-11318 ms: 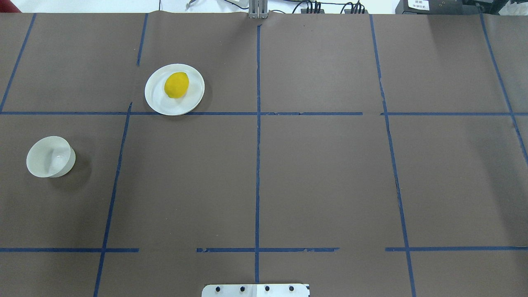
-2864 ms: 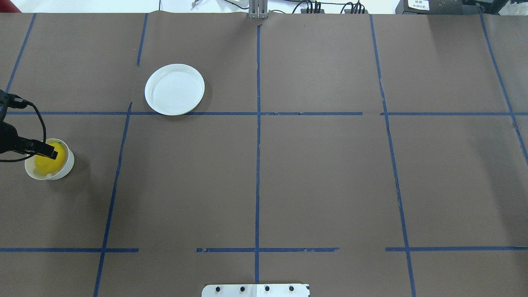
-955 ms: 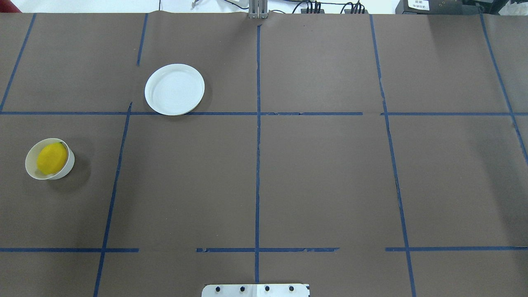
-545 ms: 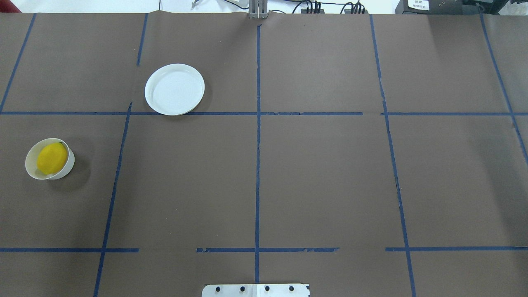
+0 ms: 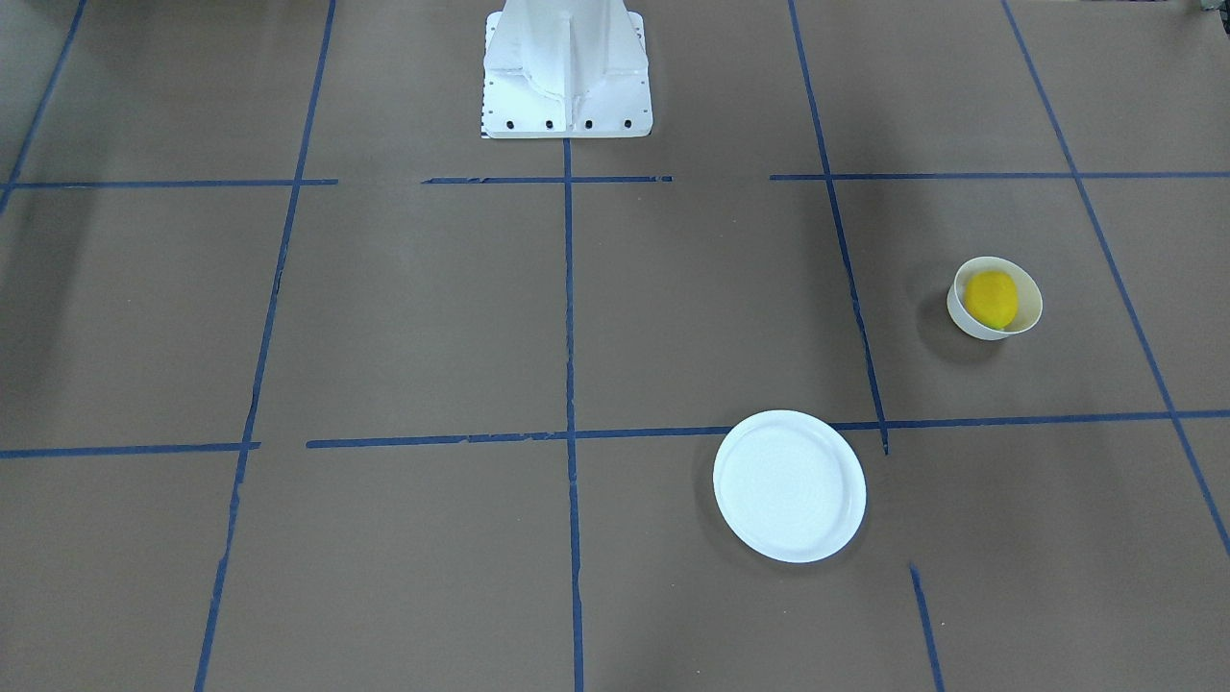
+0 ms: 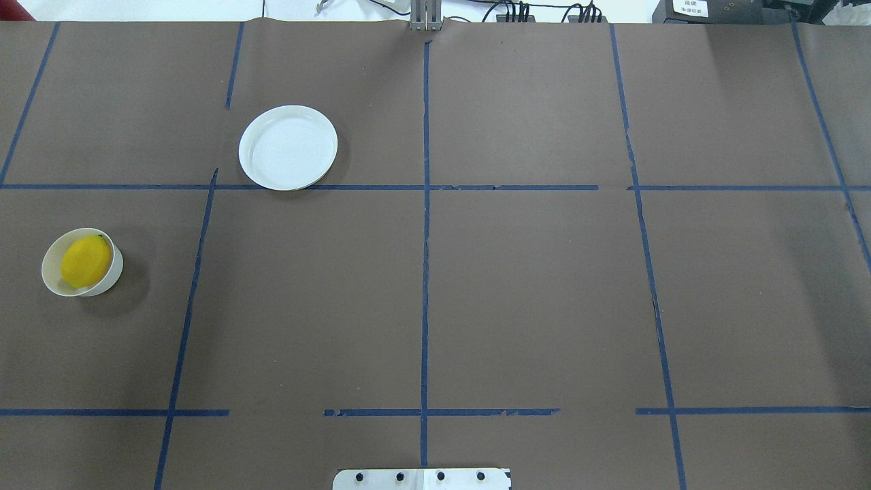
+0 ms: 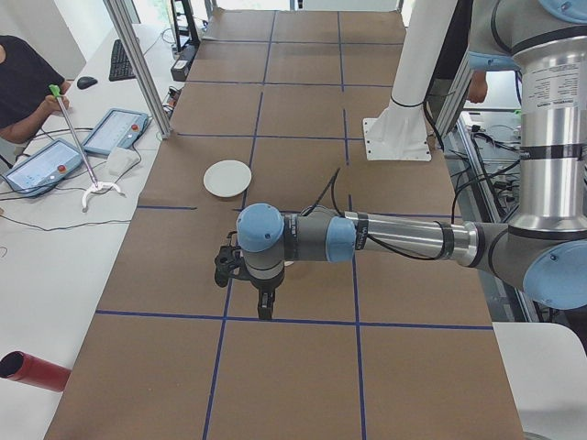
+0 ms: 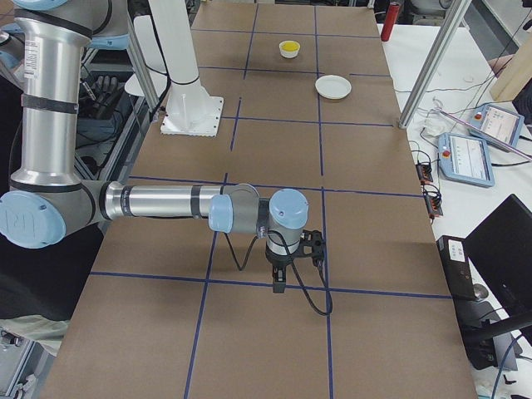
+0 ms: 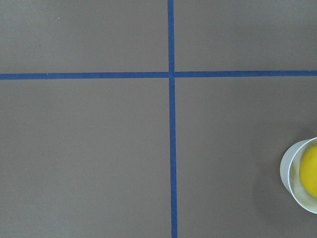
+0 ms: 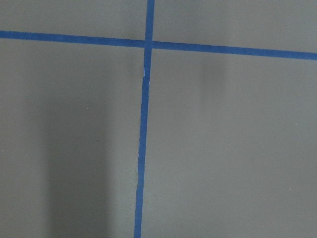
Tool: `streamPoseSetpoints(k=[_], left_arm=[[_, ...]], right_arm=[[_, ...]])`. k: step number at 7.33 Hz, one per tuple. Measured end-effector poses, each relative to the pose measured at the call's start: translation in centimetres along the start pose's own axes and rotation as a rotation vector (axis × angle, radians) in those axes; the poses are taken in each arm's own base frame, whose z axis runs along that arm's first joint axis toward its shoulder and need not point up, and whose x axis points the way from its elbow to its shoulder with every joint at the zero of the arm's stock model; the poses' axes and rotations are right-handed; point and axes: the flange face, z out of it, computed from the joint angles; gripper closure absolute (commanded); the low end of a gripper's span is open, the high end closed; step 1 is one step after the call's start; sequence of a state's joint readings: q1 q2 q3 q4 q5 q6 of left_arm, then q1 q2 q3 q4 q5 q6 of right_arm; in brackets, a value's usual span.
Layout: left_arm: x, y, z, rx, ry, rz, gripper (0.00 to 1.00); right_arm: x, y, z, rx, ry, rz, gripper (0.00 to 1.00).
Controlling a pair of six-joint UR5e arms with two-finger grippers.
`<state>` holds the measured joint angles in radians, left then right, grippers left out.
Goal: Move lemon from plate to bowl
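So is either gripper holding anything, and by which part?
Nothing seems held: the lemon lies free in the bowl, left gripper and right gripper both elsewhere.

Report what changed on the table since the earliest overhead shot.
The lemon moved from the plate into the bowl, nearer the robot on its left. The left gripper, at the bowl earlier, let go and left the overhead view. Plate and bowl stayed put.

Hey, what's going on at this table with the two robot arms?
The job is moving a lemon from a plate to a bowl, and it looks done: the lemon lies in the bowl, and the plate holds nothing. Nothing is being handled; the left hand and right hand hang above the table.
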<state>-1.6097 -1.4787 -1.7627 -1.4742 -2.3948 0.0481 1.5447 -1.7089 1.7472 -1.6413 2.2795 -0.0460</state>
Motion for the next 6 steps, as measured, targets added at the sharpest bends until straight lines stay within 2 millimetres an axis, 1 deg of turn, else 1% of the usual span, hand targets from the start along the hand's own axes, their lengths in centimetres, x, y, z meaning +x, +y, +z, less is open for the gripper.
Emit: streamPoseSetpoints(k=[6], left_arm=[[0.97,-0.94,-0.81,0.018,-0.002,0.023,0.00]], right_arm=[[0.00,0.00,0.00,0.000,0.000,0.000,0.00]])
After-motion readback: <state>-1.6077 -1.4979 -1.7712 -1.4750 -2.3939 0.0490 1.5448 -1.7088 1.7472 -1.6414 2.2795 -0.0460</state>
